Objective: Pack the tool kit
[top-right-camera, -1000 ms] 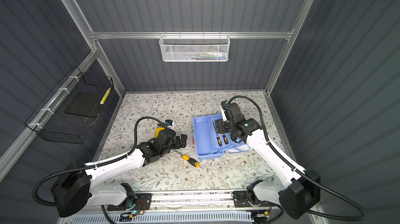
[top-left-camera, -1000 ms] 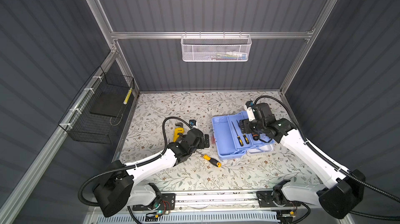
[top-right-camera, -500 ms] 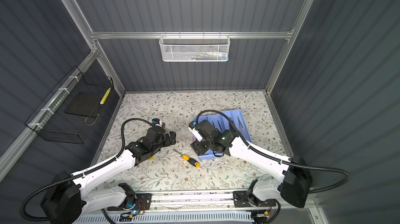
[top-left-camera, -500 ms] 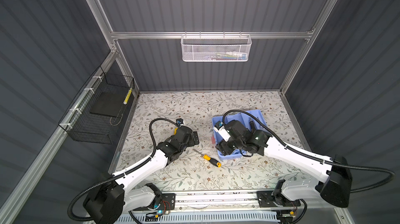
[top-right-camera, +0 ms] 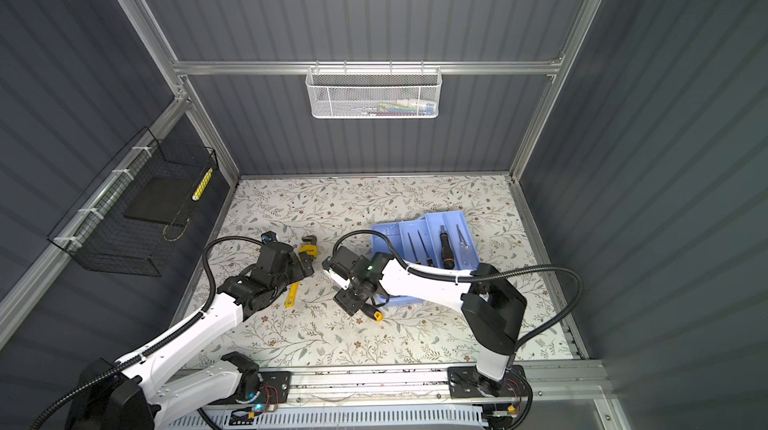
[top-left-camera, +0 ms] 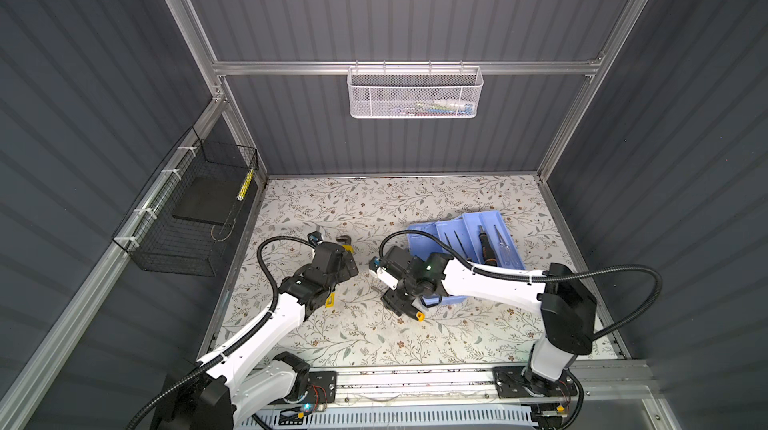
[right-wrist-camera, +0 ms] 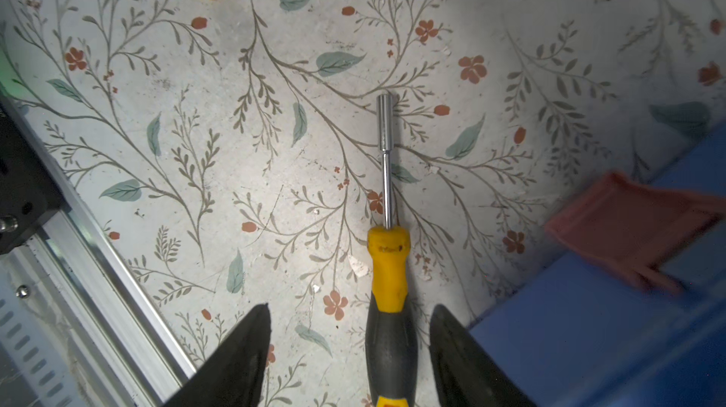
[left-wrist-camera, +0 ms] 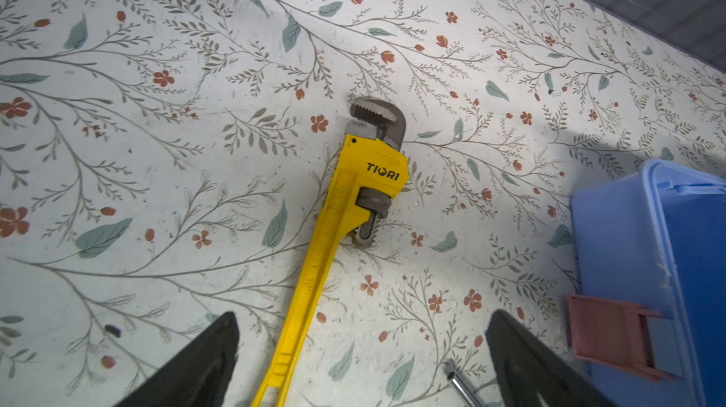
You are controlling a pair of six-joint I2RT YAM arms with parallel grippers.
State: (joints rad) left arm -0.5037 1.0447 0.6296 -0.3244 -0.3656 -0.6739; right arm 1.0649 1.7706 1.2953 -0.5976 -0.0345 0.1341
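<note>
The tool kit (left-wrist-camera: 620, 236), a light blue plastic box, sits on the floral table (top-left-camera: 374, 208), right of the middle in both top views, with its blue tray (top-right-camera: 453, 220) lying skewed on top. In the tray lie a black-handled screwdriver (top-right-camera: 444, 247), a clear-handled one beside it, and 2 thin dark tools. A pink latch (left-wrist-camera: 605, 330) hangs on the left side of the box. The yellow pipe wrench (left-wrist-camera: 345, 204) lies flat on the table to the left of the kit, apart from it, with its grey head toward the back wall. The left gripper (left-wrist-camera: 363, 316) is spread wide, 1 finger on each side of the wrench handle and clear of it. A nut driver (right-wrist-camera: 389, 287) with a yellow and black handle and a steel shaft lies on the table just beside the kit's near left corner. The right gripper (right-wrist-camera: 349, 306) stands apart around that handle, with a gap showing on both sides, so nothing is pinched. A white mesh basket (top-left-camera: 413, 91) hangs on the back wall and a black wire basket (top-left-camera: 187, 216) on the left wall.
</note>
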